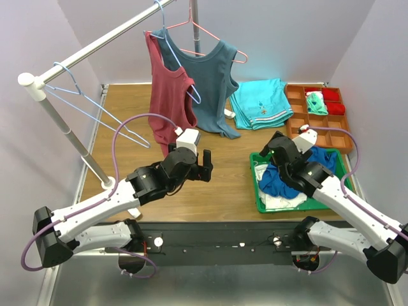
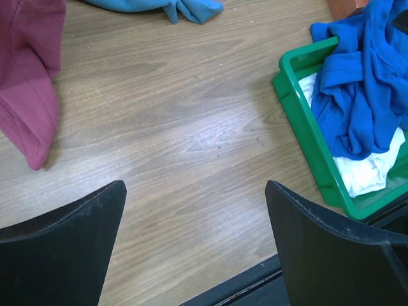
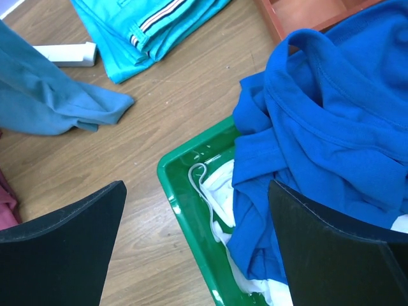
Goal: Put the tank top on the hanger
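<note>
Wood bench [image 1: 217, 191], pale purple walls [image 1: 287, 38] — tank top [image 1: 278, 180] crumpled in green tray [image 1: 260, 199] lower right, right claw [image 1: 273, 152] just above it, fingers apart. Left claw [image 1: 205, 164] mid-frame, also apart — hanger [image 1: 81, 93] hangs on rail [image 1: 95, 46] upper left.

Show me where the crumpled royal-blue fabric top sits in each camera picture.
Top external: royal-blue fabric top lower right, in the green plastic tray.
Left wrist: the top upper right, heaped in the tray.
Right wrist: the top fills the right half.
Shared landmark: the tray.
</note>
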Robot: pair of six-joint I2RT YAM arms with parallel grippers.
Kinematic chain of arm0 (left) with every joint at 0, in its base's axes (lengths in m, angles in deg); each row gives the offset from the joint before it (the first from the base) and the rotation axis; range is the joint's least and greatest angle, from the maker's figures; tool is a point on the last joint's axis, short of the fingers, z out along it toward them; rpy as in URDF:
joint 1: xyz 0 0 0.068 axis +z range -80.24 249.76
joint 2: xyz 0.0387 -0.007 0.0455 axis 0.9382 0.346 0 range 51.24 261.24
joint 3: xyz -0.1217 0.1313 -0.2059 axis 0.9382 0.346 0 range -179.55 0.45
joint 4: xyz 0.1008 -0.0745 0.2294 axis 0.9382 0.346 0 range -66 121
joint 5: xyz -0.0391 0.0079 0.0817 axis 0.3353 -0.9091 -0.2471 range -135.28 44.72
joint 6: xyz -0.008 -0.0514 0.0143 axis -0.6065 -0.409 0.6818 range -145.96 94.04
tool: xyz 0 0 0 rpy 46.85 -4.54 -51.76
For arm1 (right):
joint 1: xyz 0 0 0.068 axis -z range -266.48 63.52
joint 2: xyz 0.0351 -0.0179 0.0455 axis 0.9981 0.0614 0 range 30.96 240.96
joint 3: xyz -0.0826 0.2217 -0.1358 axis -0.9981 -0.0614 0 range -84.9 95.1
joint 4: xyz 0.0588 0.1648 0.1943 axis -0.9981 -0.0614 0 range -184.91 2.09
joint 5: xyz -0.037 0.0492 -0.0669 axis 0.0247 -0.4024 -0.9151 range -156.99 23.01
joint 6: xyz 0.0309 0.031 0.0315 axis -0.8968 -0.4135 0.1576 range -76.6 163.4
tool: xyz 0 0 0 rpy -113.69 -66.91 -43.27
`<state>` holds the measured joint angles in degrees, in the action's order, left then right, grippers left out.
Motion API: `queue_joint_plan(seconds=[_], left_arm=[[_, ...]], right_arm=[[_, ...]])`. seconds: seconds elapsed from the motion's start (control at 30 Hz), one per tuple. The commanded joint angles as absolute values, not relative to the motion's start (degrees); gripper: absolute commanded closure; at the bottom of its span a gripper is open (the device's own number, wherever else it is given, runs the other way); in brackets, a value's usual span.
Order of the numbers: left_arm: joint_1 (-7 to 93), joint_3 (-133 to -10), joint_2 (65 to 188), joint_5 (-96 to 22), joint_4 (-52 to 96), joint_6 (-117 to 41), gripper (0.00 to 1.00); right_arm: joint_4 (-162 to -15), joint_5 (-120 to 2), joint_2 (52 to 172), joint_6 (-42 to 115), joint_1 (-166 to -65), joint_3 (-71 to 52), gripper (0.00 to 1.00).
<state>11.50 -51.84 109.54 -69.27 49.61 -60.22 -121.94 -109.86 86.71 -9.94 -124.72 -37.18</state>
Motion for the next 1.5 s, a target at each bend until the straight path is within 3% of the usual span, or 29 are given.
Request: queue_joint_plan(seconds=[0.0,0.3,0.63,0.83,0.93,0.97,1.07,1.3,1.47], left_arm=[[11.4,-53.8,111.0,-69.1,49.8,-60.4,0.01],[11.6,-55.2,113.7,-66.8,51.8,-58.9,0.01],[11.9,-55.9,113.3,-68.7,51.8,-59.7,0.01],[12.2,-56.3,113.8,-70.3,52.9,-60.3,0.01],[12.4,-56.5,114.1,-71.1,53.3,-60.4,0.01],[12.4,-56.5,114.0,-71.2,53.2,-60.4,0.01],[12.7,-56.6,114.4,-71.0,52.7,-60.4,0.01],[13.3,-58.3,115.6,-71.0,53.2,-60.7,0.01],[14.2,-58.9,115.1,-71.5,53.3,-61.8,0.01]], right_arm=[[-124.8,-110.8,87.2,-10.9,-123.5,-38.6,0.0],[-114.3,-94.2,94.8,-3.1,-104.6,-38.3,0.0],[-104.5,-88.8,104.6,1.5,-92.7,-37.5,0.1],[-101.1,-84.9,109.5,2.0,-91.8,-35.6,0.29],[-102.2,-85.1,109.3,2.3,-91.8,-34.6,0.63],[-103.2,-86.0,108.7,2.4,-91.8,-34.5,0.8],[-106.2,-86.8,105.9,3.1,-91.8,-33.4,0.99],[-114.0,-88.1,96.1,5.6,-91.8,-27.9,0.99],[-116.4,-80.8,91.4,7.4,-91.8,-20.2,0.99]])
